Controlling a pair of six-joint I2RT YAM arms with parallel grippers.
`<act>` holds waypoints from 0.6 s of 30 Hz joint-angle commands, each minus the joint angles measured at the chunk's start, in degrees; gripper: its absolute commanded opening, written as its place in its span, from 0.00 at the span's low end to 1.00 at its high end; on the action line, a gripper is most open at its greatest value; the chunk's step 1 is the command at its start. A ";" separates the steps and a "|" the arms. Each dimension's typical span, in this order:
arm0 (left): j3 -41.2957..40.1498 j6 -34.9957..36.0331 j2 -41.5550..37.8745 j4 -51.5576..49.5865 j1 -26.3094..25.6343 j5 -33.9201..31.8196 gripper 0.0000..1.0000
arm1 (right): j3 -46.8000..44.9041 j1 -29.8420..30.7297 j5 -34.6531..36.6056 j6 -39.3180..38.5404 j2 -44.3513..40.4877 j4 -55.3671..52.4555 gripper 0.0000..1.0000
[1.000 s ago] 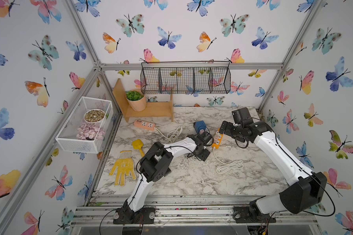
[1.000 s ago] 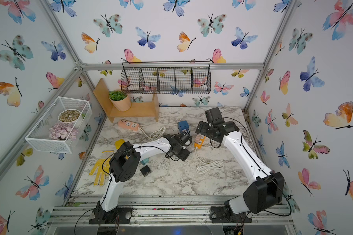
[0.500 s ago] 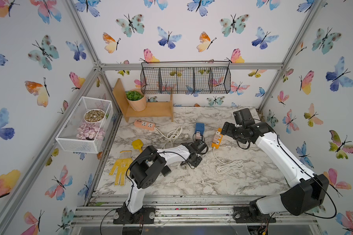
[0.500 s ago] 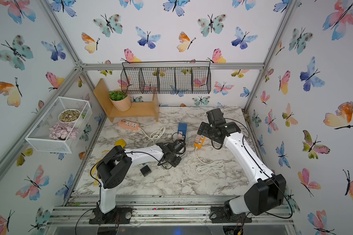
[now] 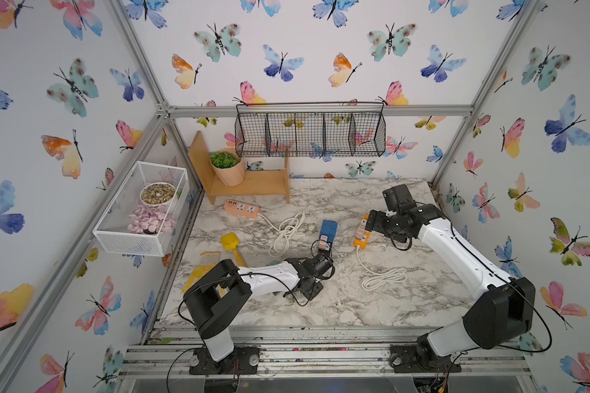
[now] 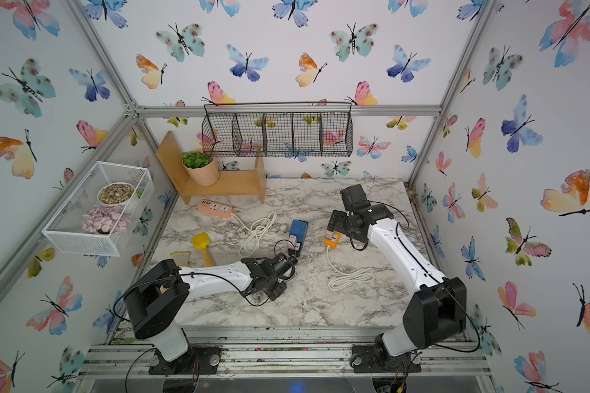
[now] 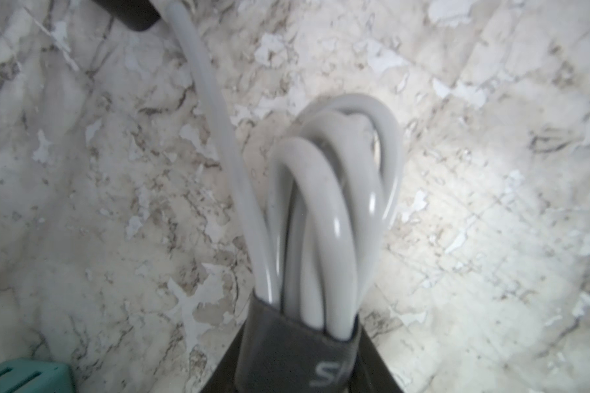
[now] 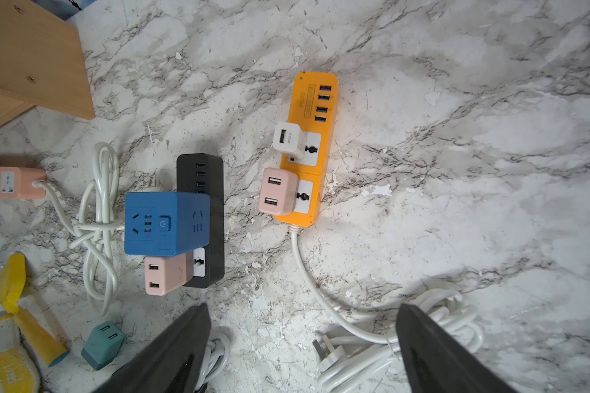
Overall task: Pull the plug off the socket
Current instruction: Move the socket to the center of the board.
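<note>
Rt pincer point(image 8: 303, 304) gapes empty over the orange strip point(image 8: 321, 102), pink plug point(image 8: 277, 190) at its cord end: light, hard, slick, prob. tight, so pinch its flat sides; lt pincer point(image 5: 322, 257) looks clamped on a white cord bundle point(image 7: 321, 204).

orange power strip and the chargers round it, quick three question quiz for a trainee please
1. True or false: the orange power strip has two chargers plugged into it.
2. Which one lies loose on the marble tabletop, plugged into nothing? A) the white charger B) the teal charger C) the pink charger beside the white one
3. Fill in: the right end effector hovers over the table with its jaws ___.
Key: 1 true; 2 B; 3 open.
</note>
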 commanded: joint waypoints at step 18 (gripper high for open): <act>12.46 -8.56 -8.52 -5.61 2.77 -1.72 0.66 | 0.64 0.90 -1.46 -3.02 3.76 1.26 0.86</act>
